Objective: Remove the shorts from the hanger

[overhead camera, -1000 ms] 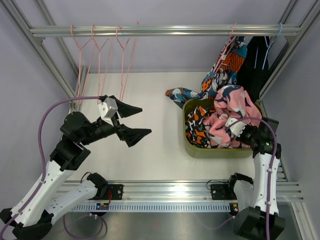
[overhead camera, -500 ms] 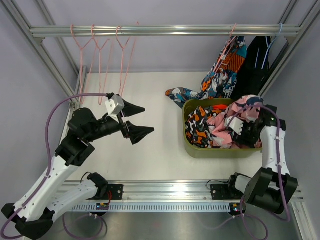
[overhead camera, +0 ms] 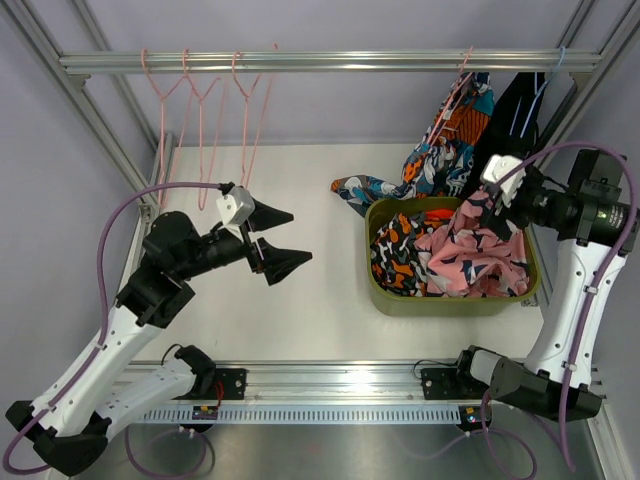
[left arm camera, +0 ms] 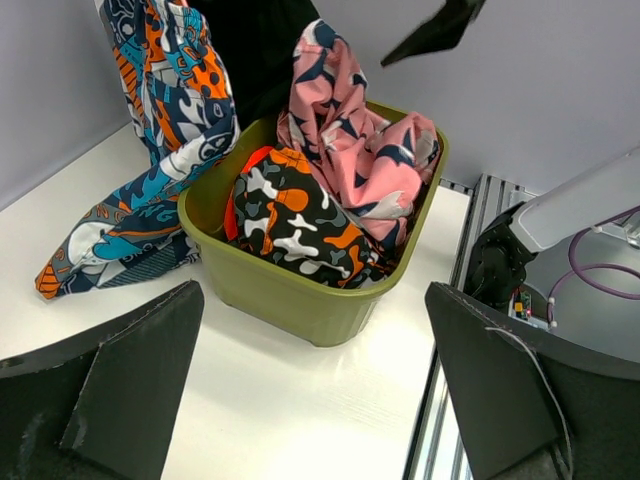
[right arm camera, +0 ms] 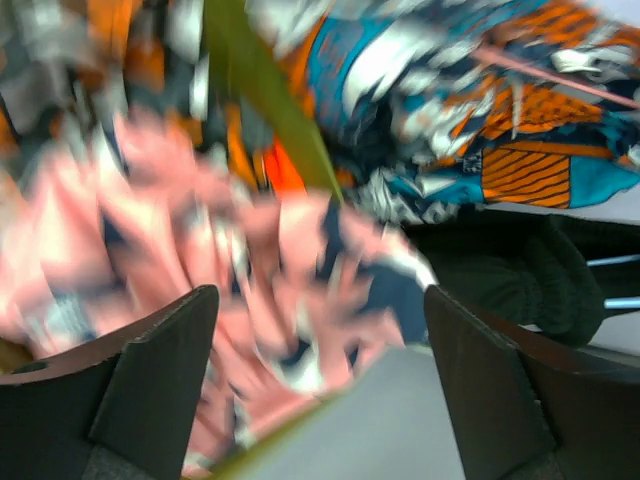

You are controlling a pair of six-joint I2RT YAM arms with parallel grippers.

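Observation:
Pink printed shorts lie heaped in the olive bin, beside camouflage shorts. Teal-orange printed shorts hang from a pink hanger on the rail, their lower end trailing on the table. Black shorts hang to their right on a blue hanger. My right gripper hovers open over the bin's far right corner, just above the pink shorts, with nothing between its fingers. My left gripper stands open and empty at mid-table, facing the bin.
Three empty pink hangers hang at the left end of the rail. Frame posts stand at both back corners. A slotted aluminium rail runs along the near table edge.
My right gripper has opened, let the pink shorts drop into the bin, and lifted up and back. The left arm has shifted only slightly.

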